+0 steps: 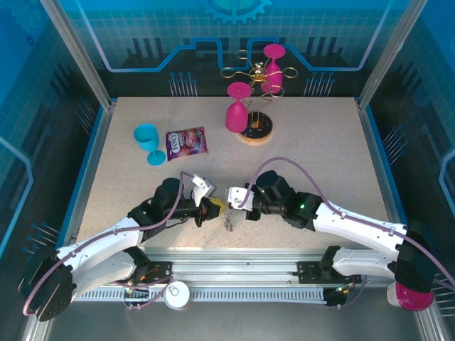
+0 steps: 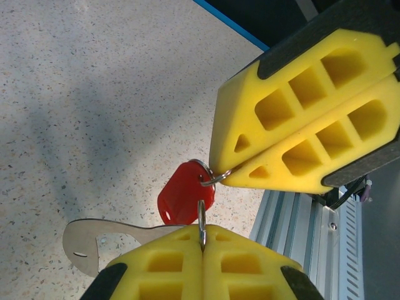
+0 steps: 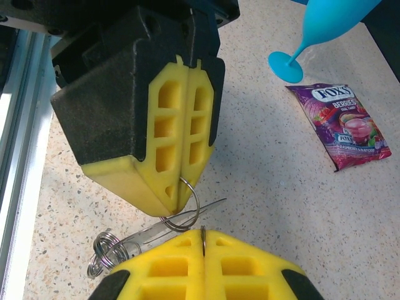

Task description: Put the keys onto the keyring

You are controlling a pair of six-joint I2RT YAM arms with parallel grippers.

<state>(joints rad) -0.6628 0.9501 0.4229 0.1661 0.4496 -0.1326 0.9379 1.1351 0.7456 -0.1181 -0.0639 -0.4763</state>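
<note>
The key's red plastic head [image 2: 184, 194] hangs between the two grippers, well above the tabletop. My left gripper [image 2: 202, 240] is shut on a thin wire ring [image 2: 202, 219] seen edge-on. My right gripper [image 3: 203, 244] is shut on another thin ring [image 2: 215, 178], which passes through the red head's hole. The keyring's flat grey loop [image 2: 94, 240] juts left from behind my left fingers. Its bunch of small wire rings [image 3: 106, 250] dangles beside the thin grey plate [image 3: 156, 230]. From above, the left gripper [image 1: 211, 208] and right gripper [image 1: 233, 195] meet tip to tip, and the keyring [image 1: 229, 224] hangs below them.
A blue cup [image 1: 147, 138] and a purple candy packet [image 1: 186, 143] lie behind the left arm. A gold wire rack with pink glasses [image 1: 254, 85] stands on a wooden base at the back. The aluminium rail [image 1: 234, 259] runs along the near table edge.
</note>
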